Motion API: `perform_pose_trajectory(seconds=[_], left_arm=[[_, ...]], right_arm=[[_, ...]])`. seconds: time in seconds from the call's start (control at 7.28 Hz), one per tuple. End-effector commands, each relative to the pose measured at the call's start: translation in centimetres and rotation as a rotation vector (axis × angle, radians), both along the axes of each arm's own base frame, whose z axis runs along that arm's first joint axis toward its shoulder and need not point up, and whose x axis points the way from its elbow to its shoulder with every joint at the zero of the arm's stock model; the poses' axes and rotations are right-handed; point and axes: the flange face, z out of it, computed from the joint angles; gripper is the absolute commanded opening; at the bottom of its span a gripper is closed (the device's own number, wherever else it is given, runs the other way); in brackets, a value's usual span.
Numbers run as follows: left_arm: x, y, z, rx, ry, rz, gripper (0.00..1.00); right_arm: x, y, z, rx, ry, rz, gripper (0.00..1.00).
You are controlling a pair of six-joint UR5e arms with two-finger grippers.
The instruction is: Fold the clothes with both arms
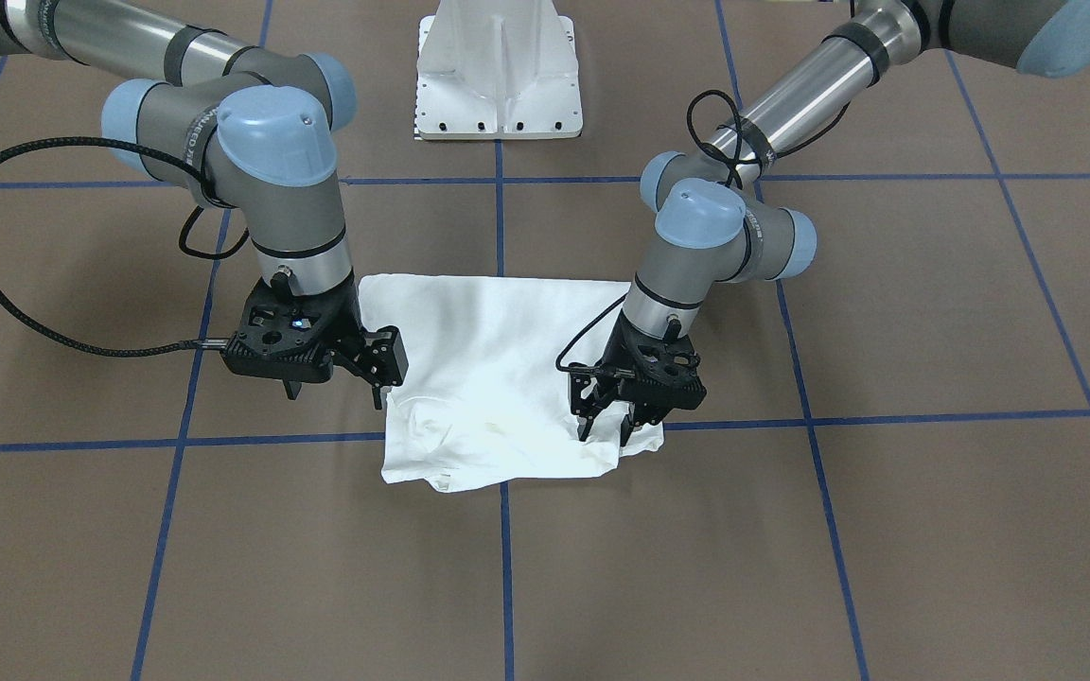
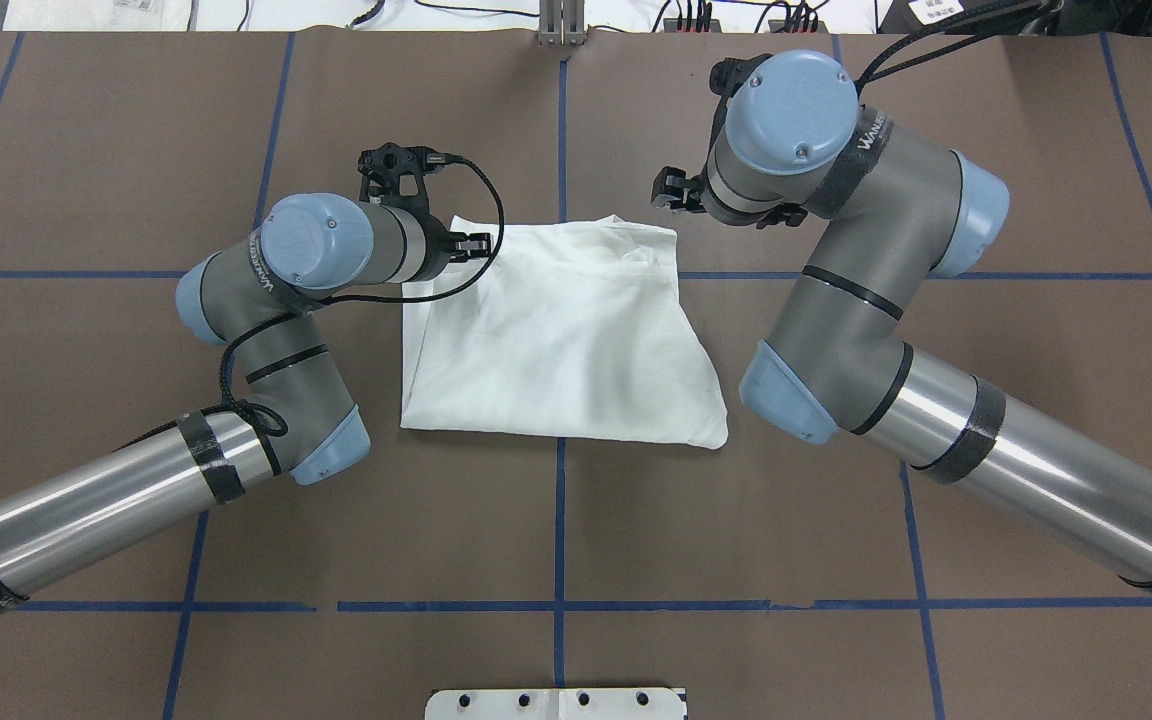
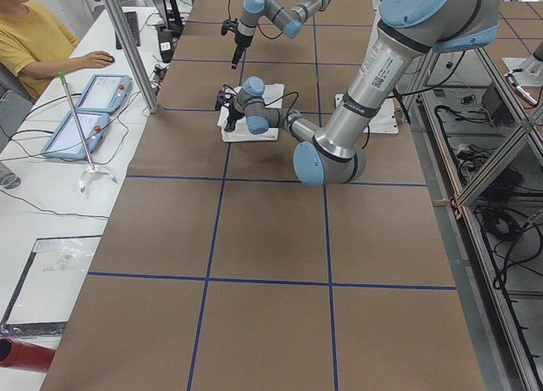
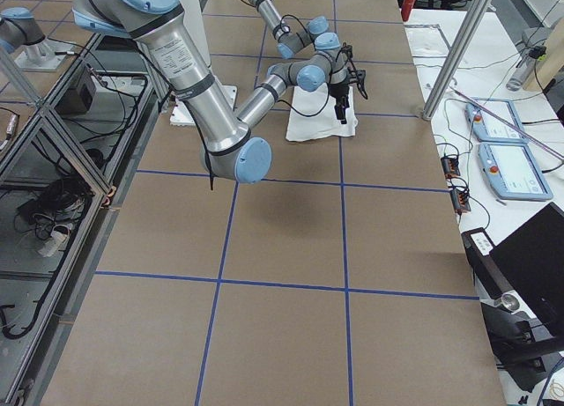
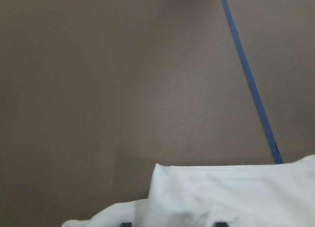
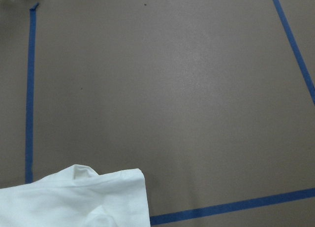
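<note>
1. The table (image 2: 86, 150) fills the overhead view, brown and taped with blue lines.
2. The shirt (image 2: 556, 340) lies part-folded at centre.
3. The left gripper (image 1: 605, 437), right of centre in the front view, straddles a shirt corner with jaws apart — likely to pinch it.
4. The right gripper (image 1: 381, 388) hangs at the opposite corner — its jaws are wide apart.

Brown paper covers the table (image 1: 933, 530), crossed by blue tape lines (image 1: 505, 567). In the left side view a white desk (image 3: 34, 196) lies at nine o'clock, a seated person in yellow (image 3: 38, 39) at eleven, and floor cables (image 3: 501, 230) at three.
</note>
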Motion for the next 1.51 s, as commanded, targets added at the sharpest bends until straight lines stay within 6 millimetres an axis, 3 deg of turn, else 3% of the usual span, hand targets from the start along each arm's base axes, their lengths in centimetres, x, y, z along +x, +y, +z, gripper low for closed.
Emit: perform_pose_trajectory(seconds=[0.0,0.14,0.41,0.69,0.82,0.96,1.1,1.24,1.37], left_arm=[[-1.4,-1.1,-0.5,0.011,0.006,-0.015,0.00],[-3.7,-2.1,-1.0,0.020,0.013,-0.035,0.00],[-8.7,-0.5,0.7,0.057,0.000,-0.002,0.00],[-8.5,-0.2,2.3,0.068,-0.061,0.020,0.00],[-8.6,0.1,3.9,0.060,-0.075,0.024,0.18],[-9.0,0.4,4.6,0.098,-0.105,0.043,0.99],[-10.2,0.5,3.1,0.178,-0.127,0.077,1.00],[-12.9,-0.2,2.3,0.221,-0.178,0.112,1.00],[-17.9,0.3,3.0,0.238,-0.218,0.171,1.00]], right_arm=[[0.0,0.0,-0.1,0.001,-0.001,0.002,1.00],[0.0,0.0,-0.1,0.000,-0.001,0.003,1.00],[-0.1,0.1,-0.1,-0.001,-0.002,0.003,1.00],[-0.3,0.2,0.0,0.000,0.001,0.002,1.00],[-0.2,0.2,0.1,0.000,0.003,0.003,1.00],[-0.3,0.1,0.2,0.000,0.004,0.000,1.00],[-0.2,0.2,0.3,-0.004,0.006,-0.010,1.00],[1.2,-0.7,0.5,-0.007,0.007,-0.046,1.00],[4.6,-1.6,2.7,-0.018,0.003,-0.108,1.00]])
